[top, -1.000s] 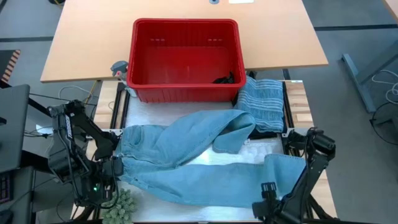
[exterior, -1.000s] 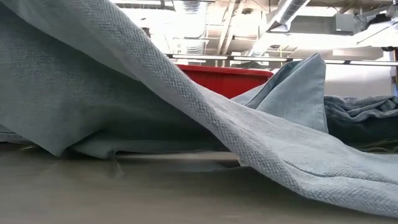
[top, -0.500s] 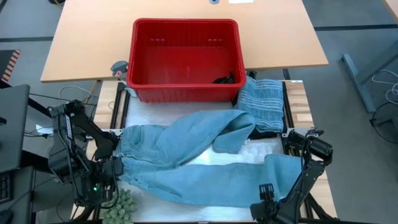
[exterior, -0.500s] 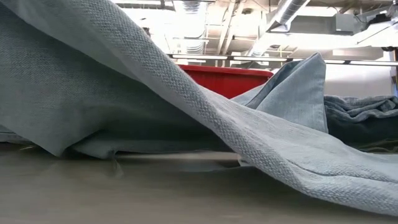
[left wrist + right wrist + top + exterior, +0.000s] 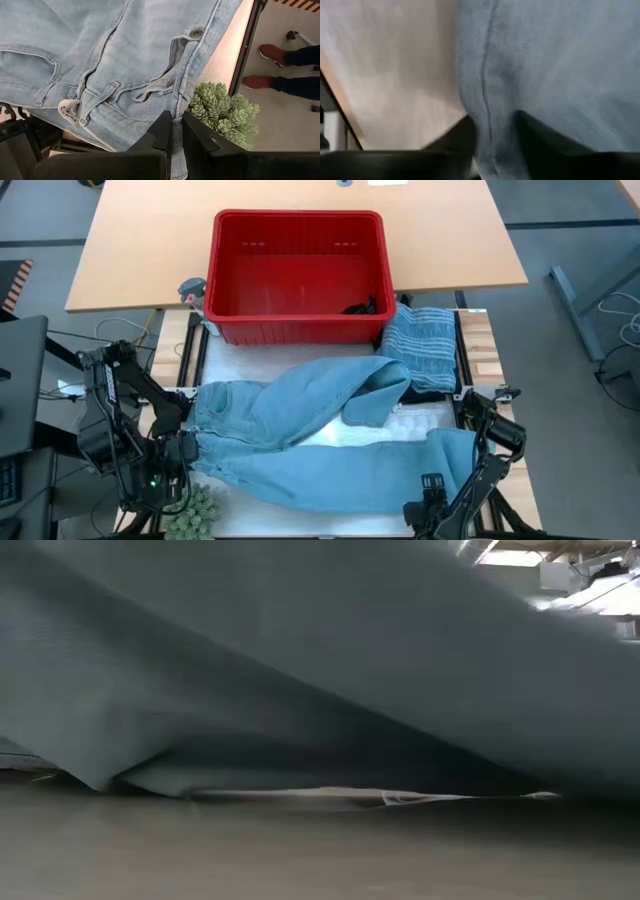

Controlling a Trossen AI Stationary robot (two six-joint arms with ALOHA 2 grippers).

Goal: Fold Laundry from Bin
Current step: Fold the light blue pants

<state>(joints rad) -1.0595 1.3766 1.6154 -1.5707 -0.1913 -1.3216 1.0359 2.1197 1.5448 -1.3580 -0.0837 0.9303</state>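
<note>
We are counting one bin (image 5: 298, 275), red, rectangular, hard plastic with a thick rim and faintly ribbed walls, sitting at the far side of the counter (image 5: 478, 345). One small dark scrap of cloth (image 5: 362, 307) is lying in its near right corner.

We are seeing three more pieces of laundry on the counter. One pair of light blue jeans (image 5: 300, 430) is spreading across the near half, coarse woven denim with stitched seams, belt loops, a metal button and a pocket showing in the left wrist view; one leg is folding up toward the bin and the other is running toward the right arm. One grey-blue cloth with pale stripes (image 5: 420, 345), folded into a rough rectangle, is lying just beside the bin's right end, on top of one dark garment (image 5: 432, 392) that is peeking out at its near edge.

The left pincer (image 5: 176, 131) is pinching narrow on the waistband edge of the jeans at the counter's near left. One spiky green plant (image 5: 195, 512) is sitting just beside it.

The right pincer (image 5: 495, 132) is straddling the denim leg end at the near right, fingers either side of a seam; we cannot tell whether they are gripping.

In the low view the denim is filling most of the picture above the bare counter top.
</note>
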